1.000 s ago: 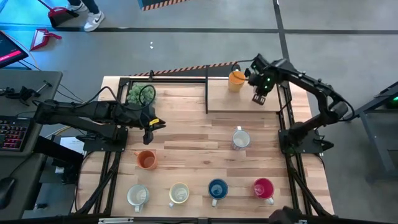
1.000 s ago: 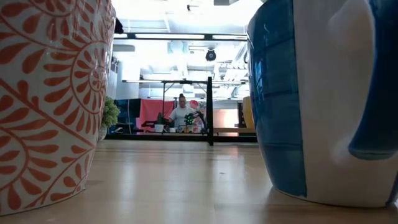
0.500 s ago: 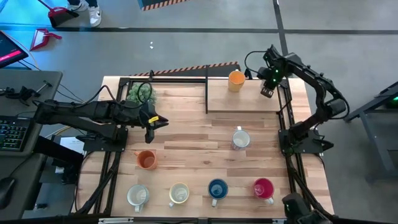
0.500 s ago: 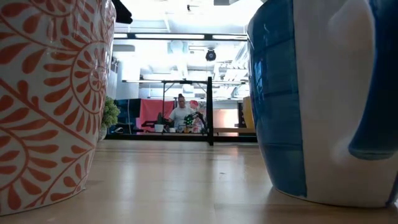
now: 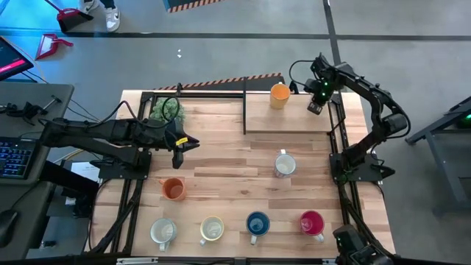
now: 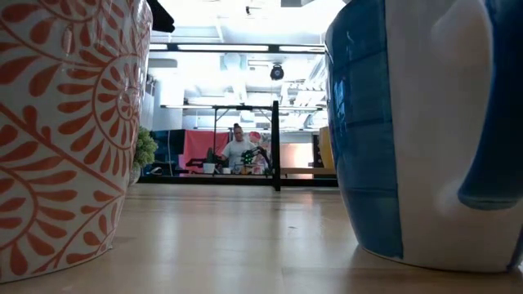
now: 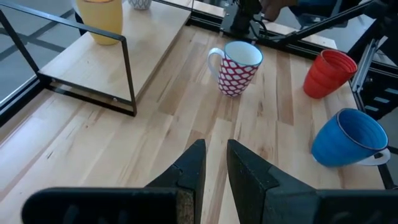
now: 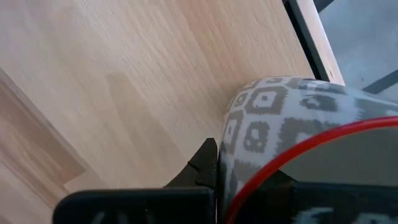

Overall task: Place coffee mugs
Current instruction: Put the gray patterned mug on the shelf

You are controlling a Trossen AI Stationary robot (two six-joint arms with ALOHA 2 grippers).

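Wooden boards make up your table point(image 5: 221, 158), and at its far right corner sits a low raised wooden shelf point(image 5: 294, 121) with a black frame. One orange mug point(image 5: 279, 96) already stands on that shelf. Your right gripper point(image 5: 316, 101) hangs over the shelf's right edge, just beside the orange mug. Its jaws are clenched, and its wrist view shows a grey-and-white patterned mug point(image 8: 292, 124) with a red rim pressed right against one finger, so it looks like you are holding that mug by its rim. It looks close to being set down. Your left gripper point(image 5: 180, 143) waits over the left side of the table near the small green plant point(image 5: 166, 110), jaws only a little apart with nothing between them. Six mugs are left on the table: a red-checked mug point(image 5: 284, 164) in the middle, a second orange mug point(image 5: 174, 189), and a front row with a white mug point(image 5: 163, 231), a cream mug point(image 5: 212, 230), a blue mug point(image 5: 257, 224) and a red-pink mug point(image 5: 312, 222). So you are early in the job.
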